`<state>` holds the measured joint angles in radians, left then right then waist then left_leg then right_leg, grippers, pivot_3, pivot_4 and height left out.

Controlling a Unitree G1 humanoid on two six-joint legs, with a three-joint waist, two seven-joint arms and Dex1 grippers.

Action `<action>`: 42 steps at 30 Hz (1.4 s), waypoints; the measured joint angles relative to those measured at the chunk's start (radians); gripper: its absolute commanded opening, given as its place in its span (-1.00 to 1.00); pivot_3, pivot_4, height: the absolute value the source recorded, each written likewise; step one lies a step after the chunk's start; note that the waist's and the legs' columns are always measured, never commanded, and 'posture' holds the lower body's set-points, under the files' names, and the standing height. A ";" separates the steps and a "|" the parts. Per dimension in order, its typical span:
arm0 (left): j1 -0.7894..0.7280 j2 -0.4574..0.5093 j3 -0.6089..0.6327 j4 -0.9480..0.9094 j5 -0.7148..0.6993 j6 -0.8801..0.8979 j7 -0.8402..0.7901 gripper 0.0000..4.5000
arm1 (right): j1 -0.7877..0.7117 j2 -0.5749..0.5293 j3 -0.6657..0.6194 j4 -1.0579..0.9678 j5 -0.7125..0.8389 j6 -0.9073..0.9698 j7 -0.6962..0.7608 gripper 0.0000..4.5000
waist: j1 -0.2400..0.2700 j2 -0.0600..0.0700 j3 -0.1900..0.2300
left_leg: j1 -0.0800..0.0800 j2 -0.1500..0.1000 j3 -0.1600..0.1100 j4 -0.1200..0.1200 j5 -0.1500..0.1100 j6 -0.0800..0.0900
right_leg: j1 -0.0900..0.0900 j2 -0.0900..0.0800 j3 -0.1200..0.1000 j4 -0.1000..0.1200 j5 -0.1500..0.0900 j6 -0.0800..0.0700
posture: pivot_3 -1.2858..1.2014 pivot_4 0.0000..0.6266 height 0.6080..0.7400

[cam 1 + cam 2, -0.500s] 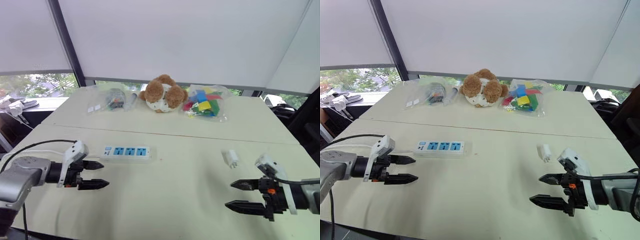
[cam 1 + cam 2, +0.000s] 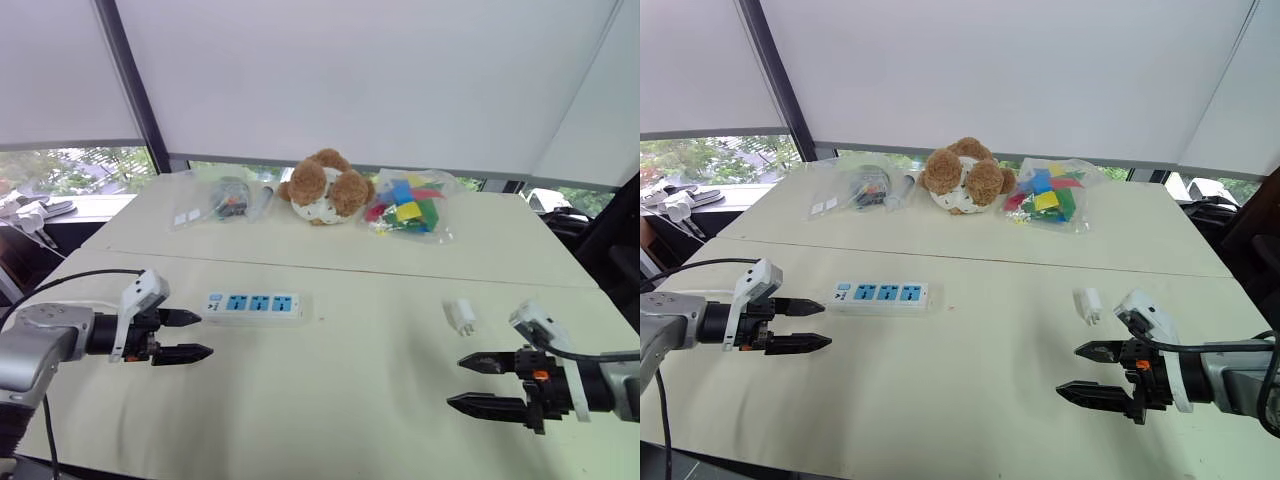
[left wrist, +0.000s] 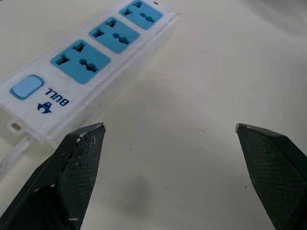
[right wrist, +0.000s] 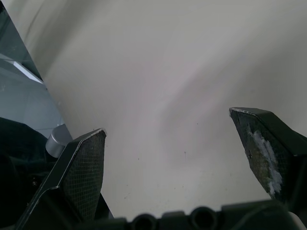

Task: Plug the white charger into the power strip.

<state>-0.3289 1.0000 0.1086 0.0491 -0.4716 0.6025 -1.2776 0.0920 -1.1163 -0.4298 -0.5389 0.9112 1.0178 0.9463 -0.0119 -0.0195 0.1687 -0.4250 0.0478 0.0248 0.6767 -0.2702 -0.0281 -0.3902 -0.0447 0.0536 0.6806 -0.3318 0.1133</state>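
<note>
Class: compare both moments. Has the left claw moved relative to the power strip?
Hardly. The left claw has stayed almost where it was, near the power strip.

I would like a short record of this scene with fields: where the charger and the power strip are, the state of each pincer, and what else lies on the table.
white charger: lies on the table, unplugged, held by nothing
power strip: flat on the table, three blue sockets all free
left pincer: open, empty, near the strip's switch end, not touching it
right pincer: open, empty, on the near side of the charger, apart from it
far side of table: teddy bear, bag of coloured blocks, bag of small items
</note>
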 measured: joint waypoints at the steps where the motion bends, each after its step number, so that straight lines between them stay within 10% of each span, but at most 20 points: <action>1: 0.000 0.000 -0.001 0.001 0.002 0.000 0.001 0.98 | 0.000 0.000 0.001 0.001 -0.002 0.000 0.000 1.00 | 0.000 0.000 0.000 | 0.000 0.000 0.000 0.000 0.000 0.000 | 0.000 0.000 0.000 0.000 0.000 0.000 | 0.03 -0.52 0.98; 19: -0.081 -0.002 -0.034 0.102 0.061 -0.086 -0.008 0.98 | -0.005 0.020 0.017 0.001 -0.015 -0.001 -0.019 1.00 | 0.000 0.000 0.000 | 0.000 0.000 0.000 0.000 0.000 0.000 | 0.000 0.000 0.000 0.000 0.000 0.000 | 0.03 -0.52 0.98; 32: -0.727 -0.184 -0.355 0.961 0.493 -0.882 -0.216 0.98 | -0.381 0.143 0.203 -0.048 0.157 0.080 -0.166 1.00 | 0.000 -0.001 0.000 | -0.004 -0.001 0.003 0.002 -0.001 0.002 | -0.004 0.001 -0.001 0.000 0.000 0.000 | 0.03 -0.52 0.98; 42: -0.859 -0.334 -0.365 1.253 0.604 -0.939 -0.167 0.98 | -0.389 0.166 0.198 -0.170 0.425 0.113 -0.410 1.00 | -0.002 -0.001 0.000 | -0.005 -0.001 0.000 0.003 -0.001 0.003 | -0.004 0.000 -0.001 0.002 0.000 0.000 | 0.03 -0.52 0.98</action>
<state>-1.1878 0.6664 -0.2561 1.3023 0.1320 -0.3369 -1.4442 -0.2974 -0.9504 -0.2322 -0.7089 1.3358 1.1310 0.5361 -0.0144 -0.0205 0.1691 -0.4302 0.0471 0.0250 0.6793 -0.2716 -0.0256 -0.3945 -0.0442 0.0523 0.6823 -0.3315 0.1137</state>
